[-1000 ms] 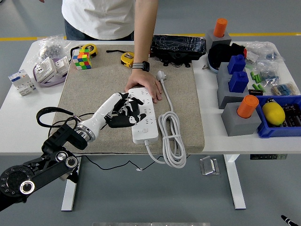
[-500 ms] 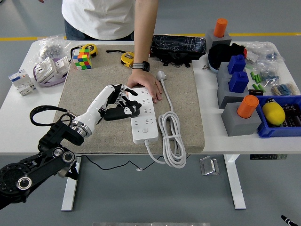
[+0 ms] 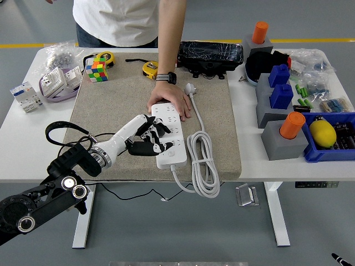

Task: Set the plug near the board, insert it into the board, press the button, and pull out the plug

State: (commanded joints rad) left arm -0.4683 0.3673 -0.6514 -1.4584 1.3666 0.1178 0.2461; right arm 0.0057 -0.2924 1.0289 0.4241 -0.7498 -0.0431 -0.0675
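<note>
A white power strip (image 3: 169, 136) lies lengthwise on the beige mat (image 3: 111, 105). Its white cord (image 3: 202, 163) is coiled to its right, and the cord's white plug (image 3: 190, 87) rests at the mat's far end. My left hand (image 3: 151, 142) sits low over the near half of the strip. Its fingers are curled over the strip's left side. A person's hand (image 3: 171, 101) presses down on the strip's far end.
A Rubik's cube (image 3: 95, 71), two tape measures and a black case (image 3: 209, 55) lie along the far edge. Grey blocks with blue and orange pegs (image 3: 280, 111) and a blue bin (image 3: 333, 138) crowd the right side. Socket parts (image 3: 52, 83) sit far left.
My left hand rose off the strip and swung left half a second ago. It has now come back down, nearer the strip's cord end. The person's hand has stayed put.
</note>
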